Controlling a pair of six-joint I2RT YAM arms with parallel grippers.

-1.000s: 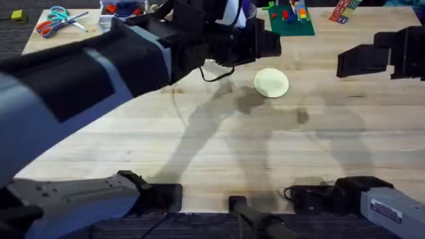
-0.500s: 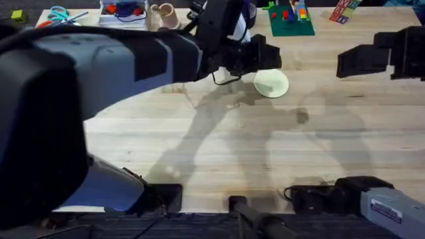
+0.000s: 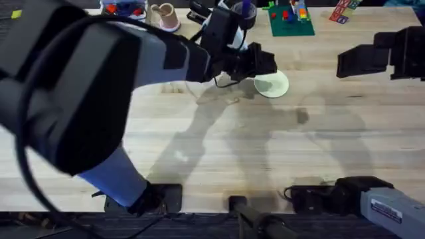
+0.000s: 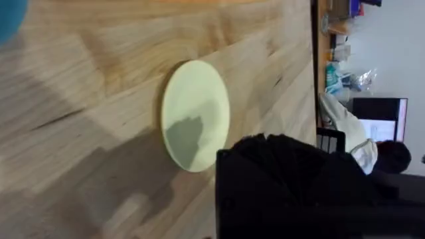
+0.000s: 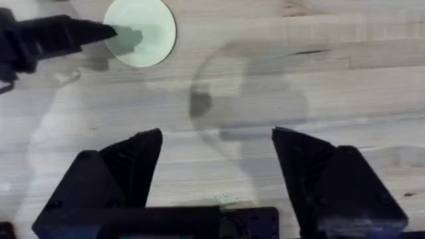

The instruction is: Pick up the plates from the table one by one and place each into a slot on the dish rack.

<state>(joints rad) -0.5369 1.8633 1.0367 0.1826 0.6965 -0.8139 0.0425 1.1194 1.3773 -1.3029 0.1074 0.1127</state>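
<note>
As the left arm stretches across the table (image 3: pixel 219 153) from its base at the lower left, its gripper (image 3: pixel 263 63) hovers above the far-left rim of the cream plate (image 3: pixel 273 84), which lies flat on the bare wood toward 12 o'clock of the overhead view, just right of centre. From that gripper the plate sits toward 5 o'clock, the black fingertips overlapping its edge at about 10 o'clock on the disc; the right wrist view shows the same dark tip (image 5: pixel 86 31) reaching over the plate (image 5: pixel 149 30) from the side. Those fingers are closed, and the left wrist view shows just one black finger (image 4: pixel 279 186) looming beside the plate (image 4: pixel 196 113). The right gripper (image 3: pixel 362 60) hovers well apart at 3 o'clock of the plate, its jaws spread wide and holding nothing, as its own wrist view makes plain. The left arm is plainly the nearer of the two, so the pickup looks to be its job. A round disc has no long axis, so the grasp turns on catching the thin rim from the side where the fingers already stand.
</note>
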